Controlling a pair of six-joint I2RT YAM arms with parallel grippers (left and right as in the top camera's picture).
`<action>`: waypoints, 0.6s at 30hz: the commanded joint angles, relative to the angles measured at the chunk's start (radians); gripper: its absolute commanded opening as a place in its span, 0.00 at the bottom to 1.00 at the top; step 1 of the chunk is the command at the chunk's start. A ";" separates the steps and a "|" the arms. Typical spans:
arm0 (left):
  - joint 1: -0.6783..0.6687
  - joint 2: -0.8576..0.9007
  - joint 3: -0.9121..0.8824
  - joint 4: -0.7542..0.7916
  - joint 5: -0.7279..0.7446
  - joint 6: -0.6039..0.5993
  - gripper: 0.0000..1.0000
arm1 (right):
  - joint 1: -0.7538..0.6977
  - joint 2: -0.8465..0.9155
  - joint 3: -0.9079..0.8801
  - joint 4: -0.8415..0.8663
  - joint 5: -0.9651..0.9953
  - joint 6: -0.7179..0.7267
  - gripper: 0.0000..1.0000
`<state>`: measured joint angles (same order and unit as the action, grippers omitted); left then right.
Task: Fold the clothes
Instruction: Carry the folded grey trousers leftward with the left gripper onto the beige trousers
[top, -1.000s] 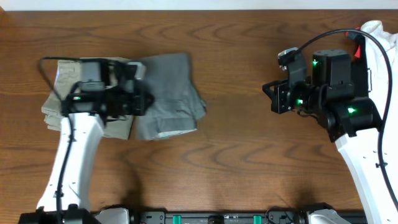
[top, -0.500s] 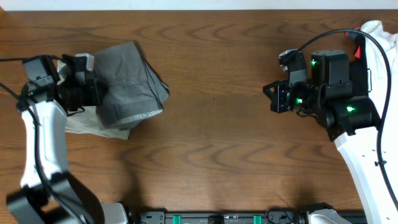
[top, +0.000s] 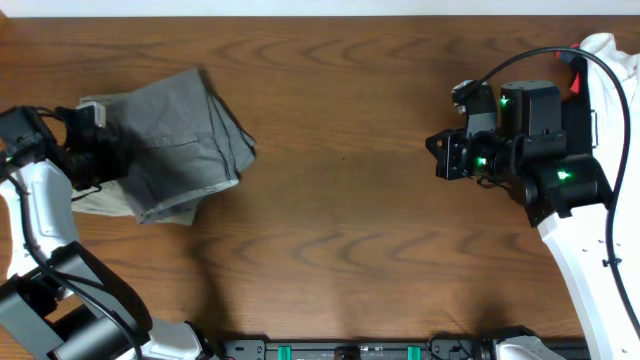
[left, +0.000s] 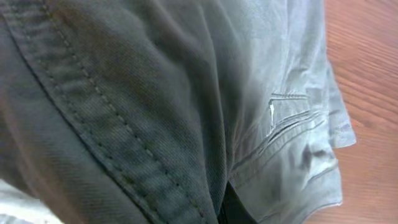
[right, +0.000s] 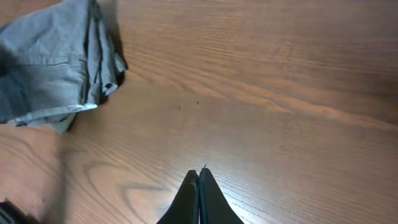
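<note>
Grey shorts (top: 175, 140) have been dragged left with the left arm (top: 40, 190) and now overlap the beige shorts (top: 95, 203) at the left edge of the surface (top: 350, 230).
Risk: the single-edge pull may unfold the layers or shove the beige pair off. State: left jaws clamped shut on the grey fabric; right jaws closed, holding nothing, well apart.
</note>
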<state>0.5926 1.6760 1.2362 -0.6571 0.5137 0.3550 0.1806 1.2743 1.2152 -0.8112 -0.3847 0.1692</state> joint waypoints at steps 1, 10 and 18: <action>0.007 -0.002 0.038 0.005 -0.072 -0.051 0.06 | 0.002 0.003 -0.003 -0.001 0.016 0.017 0.01; 0.007 0.024 0.038 0.014 -0.401 -0.385 0.40 | 0.002 0.003 -0.003 -0.012 0.019 0.017 0.01; 0.008 0.010 0.065 -0.041 -0.436 -0.491 0.83 | 0.002 0.003 -0.003 -0.016 0.022 0.017 0.01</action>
<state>0.5957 1.7134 1.2518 -0.6678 0.1238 -0.0757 0.1806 1.2743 1.2152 -0.8261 -0.3660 0.1761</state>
